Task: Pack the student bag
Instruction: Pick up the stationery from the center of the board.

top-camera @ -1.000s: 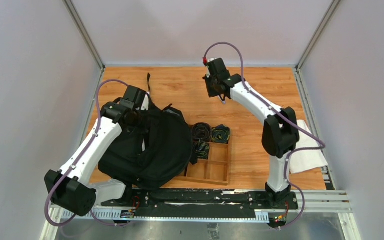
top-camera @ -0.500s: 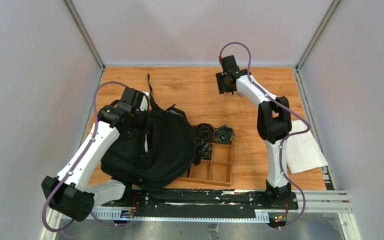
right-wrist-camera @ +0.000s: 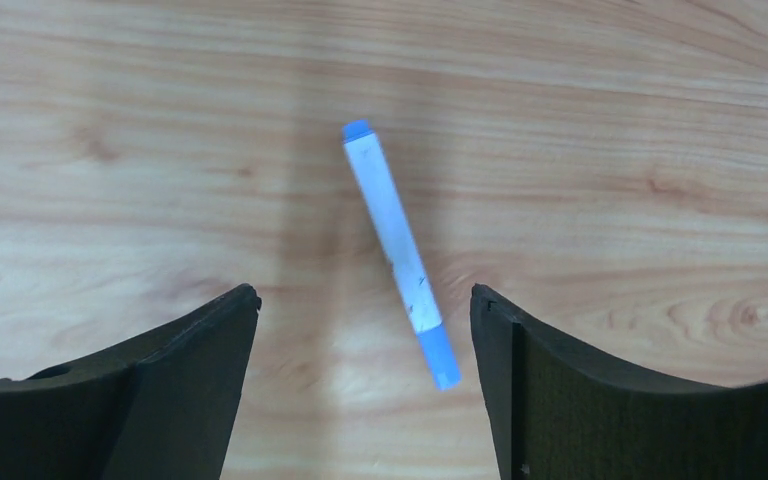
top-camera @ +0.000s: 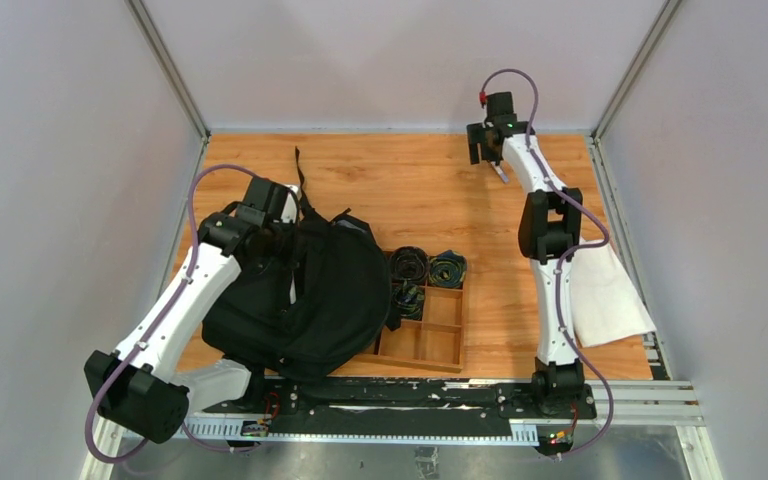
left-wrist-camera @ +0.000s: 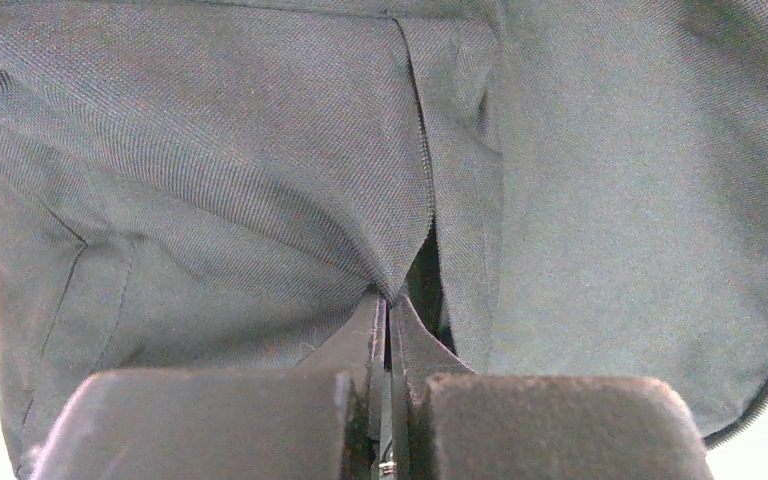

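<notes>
Student bag (top-camera: 310, 300) is slumped on the left half of the table (top-camera: 390, 180), right edge against the wooden tray (top-camera: 438, 358). Left gripper (left-wrist-camera: 388, 305) is pinched tight on the bag's fabric, around its 11 o'clock. Right gripper (right-wrist-camera: 362, 295) is out at the table's 1 o'clock with jaws wide, and a blue-and-white marker (right-wrist-camera: 397, 250) sits loose between them.

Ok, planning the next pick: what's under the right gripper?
A white marker pen with blue ends shows against the light wooden tabletop, between the spread black fingers of the right gripper. The fingers cover the wood beneath them.
</notes>
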`<act>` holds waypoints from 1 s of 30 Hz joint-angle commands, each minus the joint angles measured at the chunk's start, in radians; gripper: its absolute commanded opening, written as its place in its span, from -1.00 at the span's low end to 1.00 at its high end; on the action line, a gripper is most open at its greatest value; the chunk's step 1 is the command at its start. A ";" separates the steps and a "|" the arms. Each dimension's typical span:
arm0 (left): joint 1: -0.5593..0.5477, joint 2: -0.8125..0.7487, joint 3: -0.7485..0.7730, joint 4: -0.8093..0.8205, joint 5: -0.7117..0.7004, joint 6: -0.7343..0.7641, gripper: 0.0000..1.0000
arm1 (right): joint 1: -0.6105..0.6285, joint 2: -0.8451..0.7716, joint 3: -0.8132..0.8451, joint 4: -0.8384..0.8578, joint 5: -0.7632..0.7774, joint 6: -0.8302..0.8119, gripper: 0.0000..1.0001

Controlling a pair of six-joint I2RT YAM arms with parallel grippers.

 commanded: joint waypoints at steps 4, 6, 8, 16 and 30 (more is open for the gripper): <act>-0.005 0.014 -0.004 0.047 0.031 -0.024 -1.00 | -0.148 0.210 0.218 -0.155 -0.203 0.073 0.66; -0.005 0.020 -0.003 0.050 0.030 -0.028 -1.00 | -0.152 0.226 0.214 -0.163 -0.222 0.075 0.62; -0.005 0.026 -0.002 0.054 0.034 -0.031 -1.00 | -0.151 0.218 0.189 -0.158 -0.197 0.073 0.37; -0.005 0.036 0.008 0.055 0.036 -0.023 -1.00 | -0.152 0.155 0.078 -0.157 -0.122 0.086 -0.61; -0.005 0.013 0.025 0.072 0.083 -0.016 -1.00 | -0.152 -0.282 -0.398 -0.090 -0.243 0.220 -1.00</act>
